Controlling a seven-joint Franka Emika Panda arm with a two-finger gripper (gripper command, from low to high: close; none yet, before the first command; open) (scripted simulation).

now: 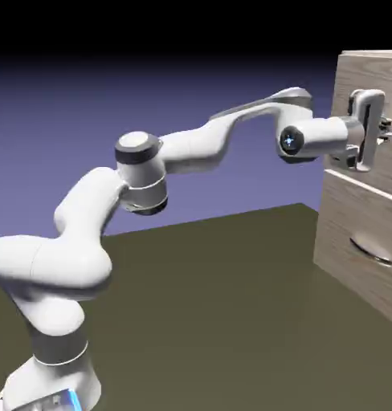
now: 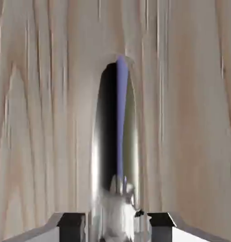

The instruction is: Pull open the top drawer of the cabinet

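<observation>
Tool (image 2: 115,222) clamped on the top drawer (image 2: 41,118) handle (image 2: 116,137); grip looks shallow, fingertips may slip off when pulling.

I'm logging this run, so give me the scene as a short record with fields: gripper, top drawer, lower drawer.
gripper: gripper at the top drawer's handle, a finger tip on each side; closure cannot be told
top drawer: top drawer front fills the hand view, wood grain
lower drawer: lower drawer untouched, below the hand
cabinet: cabinet at the exterior view's right

Pale wood-grain cabinet (image 1: 356,217), silver handle (image 2: 115,142)
</observation>
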